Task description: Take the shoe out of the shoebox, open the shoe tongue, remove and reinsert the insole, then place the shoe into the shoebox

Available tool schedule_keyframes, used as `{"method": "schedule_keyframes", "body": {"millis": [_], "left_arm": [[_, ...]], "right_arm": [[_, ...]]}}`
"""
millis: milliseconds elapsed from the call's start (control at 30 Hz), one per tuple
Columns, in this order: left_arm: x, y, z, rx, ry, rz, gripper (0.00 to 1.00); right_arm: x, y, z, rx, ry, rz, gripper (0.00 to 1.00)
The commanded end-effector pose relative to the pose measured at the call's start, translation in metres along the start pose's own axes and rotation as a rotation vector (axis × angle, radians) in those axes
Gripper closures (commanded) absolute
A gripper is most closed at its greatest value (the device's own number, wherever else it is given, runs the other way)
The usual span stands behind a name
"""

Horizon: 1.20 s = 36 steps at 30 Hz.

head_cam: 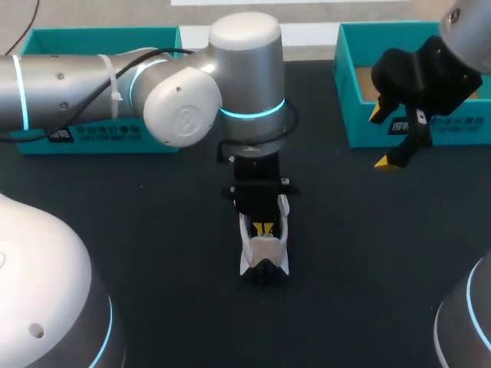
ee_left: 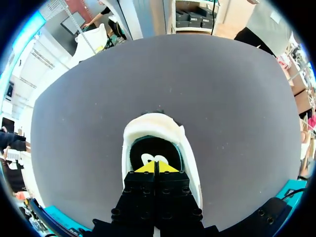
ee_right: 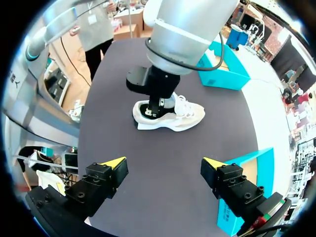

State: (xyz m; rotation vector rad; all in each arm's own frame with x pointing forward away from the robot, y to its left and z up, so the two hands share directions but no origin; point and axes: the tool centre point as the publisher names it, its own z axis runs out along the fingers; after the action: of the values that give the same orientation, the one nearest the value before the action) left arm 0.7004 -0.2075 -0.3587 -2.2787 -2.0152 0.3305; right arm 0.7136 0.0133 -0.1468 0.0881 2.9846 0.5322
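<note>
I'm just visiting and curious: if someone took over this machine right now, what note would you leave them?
Left gripper: jaws shut, tips down inside the white sneaker; whether they pinch the insole cannot be told.
Right gripper: jaws open, empty, above the table by the teal shoebox.
Done: sneaker out, upright mid-table.
Left: finish the insole step, then put the sneaker into the shoebox.

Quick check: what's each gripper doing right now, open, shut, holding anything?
Left gripper: shut, tips inside the white shoe's opening; whether it pinches the insole cannot be told.
Right gripper: open, holding nothing.
</note>
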Motion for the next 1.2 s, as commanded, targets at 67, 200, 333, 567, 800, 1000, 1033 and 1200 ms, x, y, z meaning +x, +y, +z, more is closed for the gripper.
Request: {"method": "schedule_keyframes", "body": {"millis": [67, 200, 333, 567, 800, 1000, 1033, 1200], "left_arm": [[-0.007, 0.006, 0.025, 0.007, 0.018, -0.017, 1.0], [-0.001, 0.014, 0.037, -0.013, 0.054, -0.054, 1.0], [0.007, 0.019, 0.031, -0.014, 0.049, -0.077, 1.0], [0.002, 0.003, 0.01, -0.017, -0.013, -0.032, 1.0], [-0.011, -0.009, 0.022, 0.009, -0.014, 0.01, 1.0], [-0.013, -0.009, 0.04, 0.026, 0.015, 0.01, 1.0], [-0.013, -0.007, 0.044, 0.026, 0.023, 0.004, 1.0], [-0.009, 0.0, 0.056, 0.02, 0.053, -0.02, 1.0]], "right_arm": [[-0.002, 0.002, 0.001, 0.006, 0.003, 0.001, 0.0], [-0.002, 0.002, 0.001, 0.006, 0.003, 0.001, 0.0], [-0.002, 0.002, 0.001, 0.006, 0.003, 0.001, 0.0], [-0.002, 0.002, 0.001, 0.006, 0.003, 0.001, 0.0], [-0.002, 0.002, 0.001, 0.006, 0.003, 0.001, 0.0], [-0.002, 0.002, 0.001, 0.006, 0.003, 0.001, 0.0], [-0.002, 0.002, 0.001, 0.006, 0.003, 0.001, 0.0], [-0.002, 0.002, 0.001, 0.006, 0.003, 0.001, 0.0]]}}
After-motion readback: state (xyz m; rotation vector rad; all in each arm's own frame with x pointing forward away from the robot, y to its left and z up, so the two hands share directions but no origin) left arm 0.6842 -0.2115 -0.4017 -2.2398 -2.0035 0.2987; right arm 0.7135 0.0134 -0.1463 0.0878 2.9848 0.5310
